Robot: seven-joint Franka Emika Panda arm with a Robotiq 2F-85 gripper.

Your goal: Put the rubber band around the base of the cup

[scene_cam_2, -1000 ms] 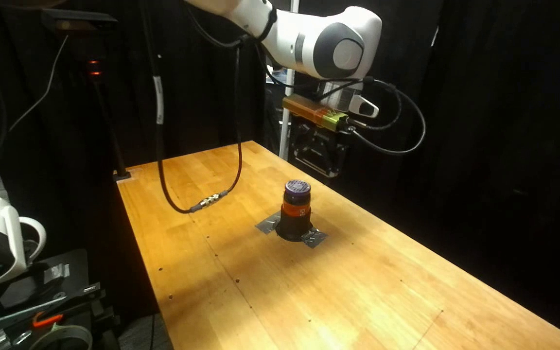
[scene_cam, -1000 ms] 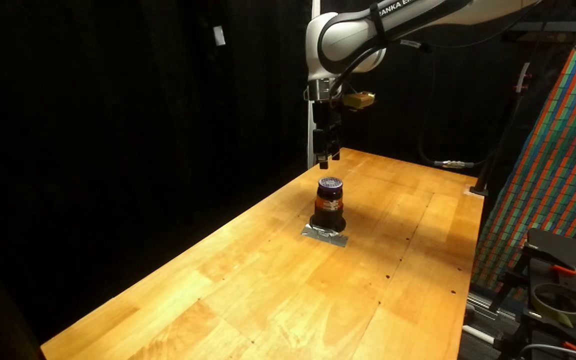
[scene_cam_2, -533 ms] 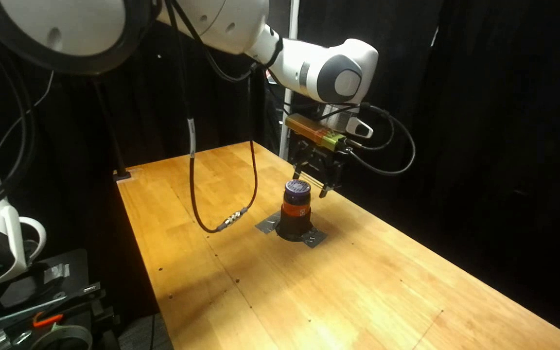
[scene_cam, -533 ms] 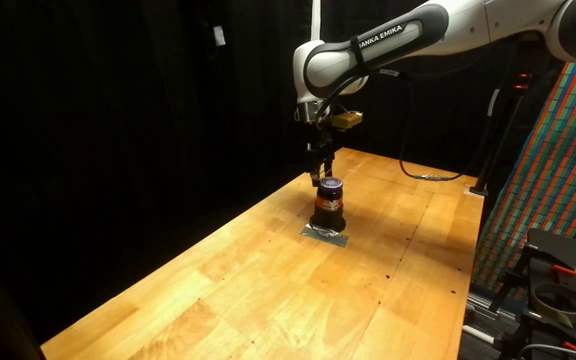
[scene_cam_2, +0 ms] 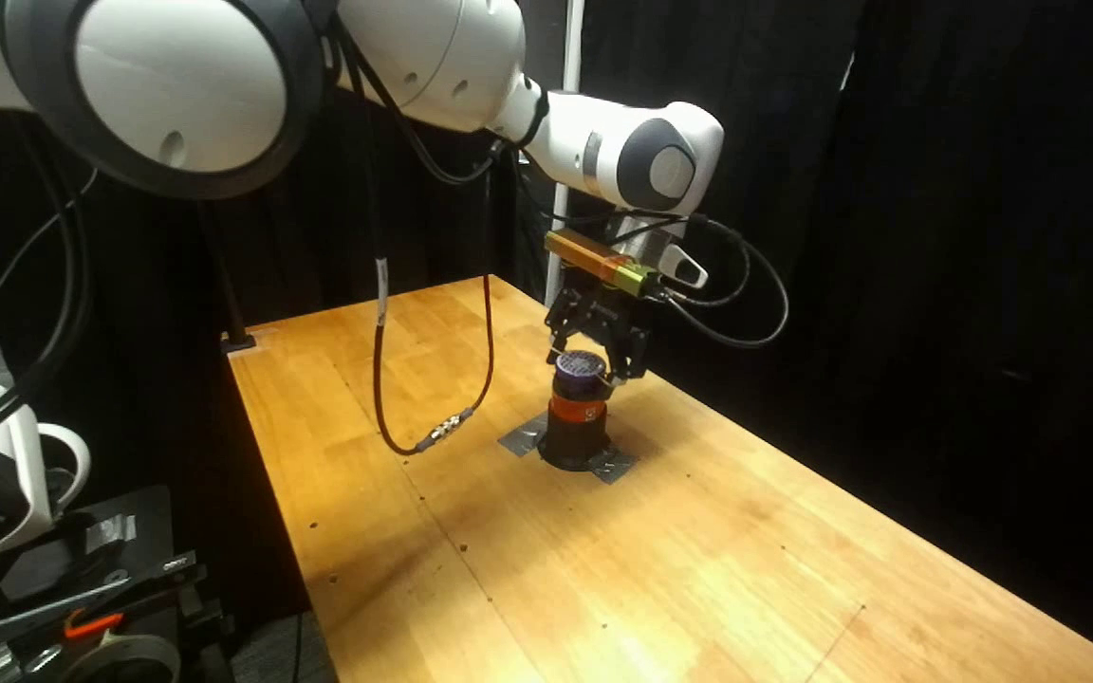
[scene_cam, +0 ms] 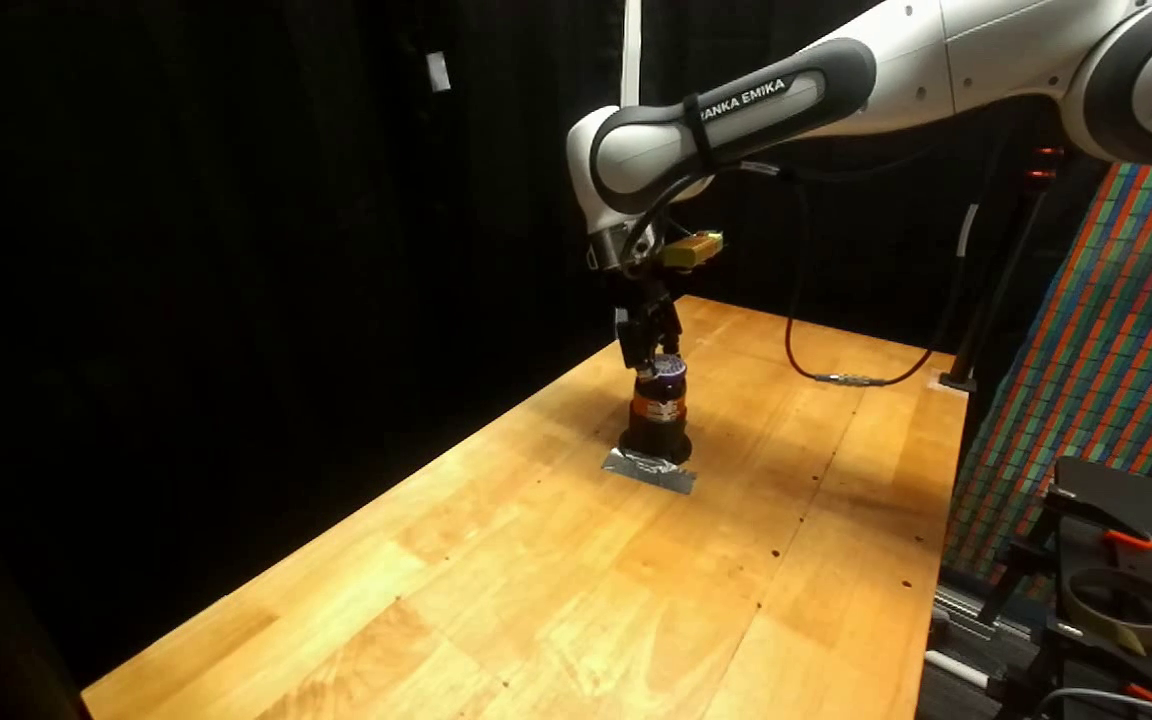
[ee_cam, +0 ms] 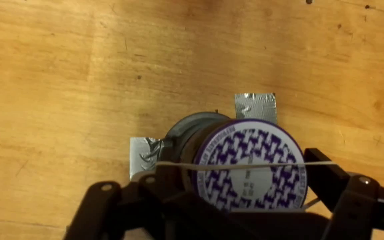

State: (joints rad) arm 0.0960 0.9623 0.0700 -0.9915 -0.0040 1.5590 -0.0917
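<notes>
Down my fingers [ee_cam: 327, 175] come to the purple-lidded jar [scene_cam_2: 576, 406]! They're apart, stretching the rubber band [ee_cam: 245, 166], presumably to slip it over.

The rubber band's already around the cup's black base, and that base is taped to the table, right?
No, the rubber band isn't around the black base: the wrist view shows it stretched between the fingers of the gripper. The base is indeed taped to the table.

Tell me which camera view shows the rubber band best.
The wrist view: it looks from close up, and the rubber band stands out pale against the cup's patterned lid. Both exterior views show at most faint traces beside the lid.
</notes>
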